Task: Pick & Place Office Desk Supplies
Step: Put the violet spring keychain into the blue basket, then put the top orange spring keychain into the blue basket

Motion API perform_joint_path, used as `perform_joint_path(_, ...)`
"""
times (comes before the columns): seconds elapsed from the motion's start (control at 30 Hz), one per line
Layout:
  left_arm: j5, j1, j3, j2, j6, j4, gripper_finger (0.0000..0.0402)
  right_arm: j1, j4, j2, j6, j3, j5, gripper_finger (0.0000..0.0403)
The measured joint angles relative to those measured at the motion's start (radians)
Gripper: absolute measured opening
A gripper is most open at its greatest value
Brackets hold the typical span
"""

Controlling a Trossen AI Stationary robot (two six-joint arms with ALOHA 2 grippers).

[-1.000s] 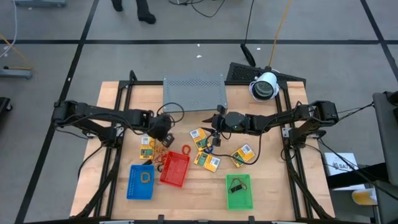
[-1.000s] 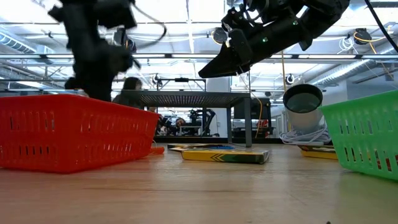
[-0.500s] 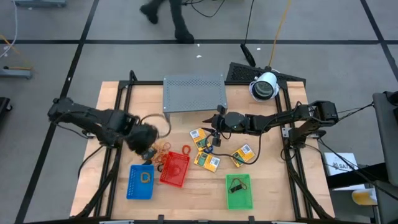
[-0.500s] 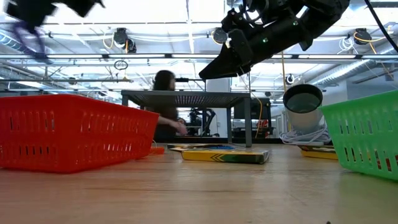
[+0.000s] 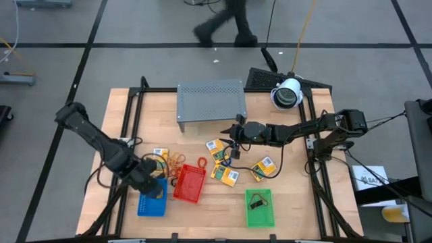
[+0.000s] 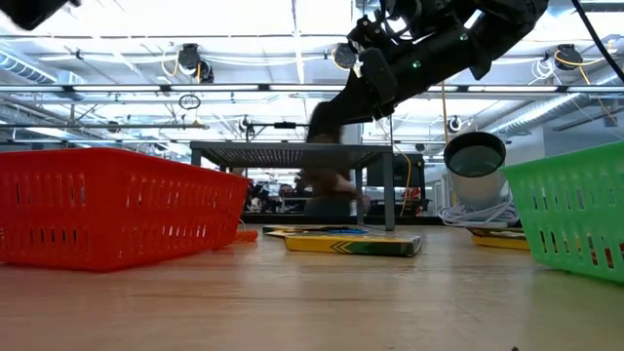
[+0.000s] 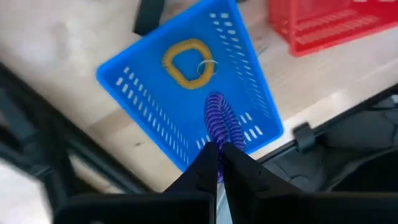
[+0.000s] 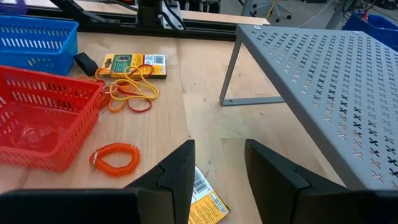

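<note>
Left gripper (image 7: 217, 158) jaws pinch a purple coil band (image 7: 221, 121) over the blue tray (image 7: 149, 115), yellow coil (image 7: 185, 61) already in. High view: packets (image 5: 224, 174) mid-table, unsorted. Right gripper (image 8: 217, 163) jaws spread, idle near rack (image 8: 323, 81).

I'm seeing a pale matt wood worktop (image 5: 290, 196), a perforated grey metal rack (image 8: 323, 68), glossy plastic blue tray (image 7: 186, 93), and a ribbed purple coil (image 7: 221, 121) looking rubbery.

no legible text; packet (image 8: 134, 64) print and barcode too small to read.
</note>
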Motion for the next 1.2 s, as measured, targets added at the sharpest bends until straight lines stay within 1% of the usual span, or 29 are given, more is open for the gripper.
perform_joint_path(0.13,-0.008,-0.019,-0.126,0.0,-0.04,0.186,0.0006,0.0,0.0,0.0,0.0,0.0,0.0,0.0132)
perform_joint_path(0.2,-0.009,-0.024,-0.164,0.0,-0.058,0.218,0.0019,0.0,0.0,0.0,0.0,0.0,0.0,0.0132)
perform_joint_path(0.27,-0.009,-0.028,-0.183,0.0,-0.055,0.21,0.0042,0.0,0.0,0.0,0.0,0.0,0.0,0.0132)
perform_joint_path(0.33,-0.009,-0.033,-0.186,0.0,-0.028,0.188,0.0072,0.0,0.0,0.0,0.0,0.0,0.0,0.0132)
perform_joint_path(0.47,-0.008,-0.034,-0.186,0.0,-0.008,0.198,0.0134,0.0,0.001,0.0,0.0,0.0,0.0,0.0132)
perform_joint_path(0.6,0.002,-0.033,-0.186,0.0,-0.002,0.197,0.0183,0.0,0.001,0.0,0.002,0.0,0.0,0.0132)
perform_joint_path(0.7,0.002,-0.032,-0.186,-0.005,0.002,0.206,0.0204,0.0,0.001,0.0,0.002,0.0,0.0,0.0132)
perform_joint_path(0.83,-0.006,-0.018,-0.16,-0.029,0.033,0.198,0.0212,0.0,0.001,0.0,0.002,0.0,0.0,0.0132)
perform_joint_path(0.9,-0.035,-0.013,-0.141,-0.047,0.052,0.188,0.0213,0.0,0.001,0.0,0.002,0.0,0.001,0.0132)
perform_joint_path(0.97,-0.088,-0.009,-0.117,-0.064,0.074,0.178,0.0213,0.0,0.001,0.0,0.001,0.0,0.001,0.0132)
perform_joint_path(1.2,-0.314,0.013,-0.058,-0.111,0.156,0.171,0.0214,0.0,-0.007,-0.025,0.001,0.0,0.001,0.0132)
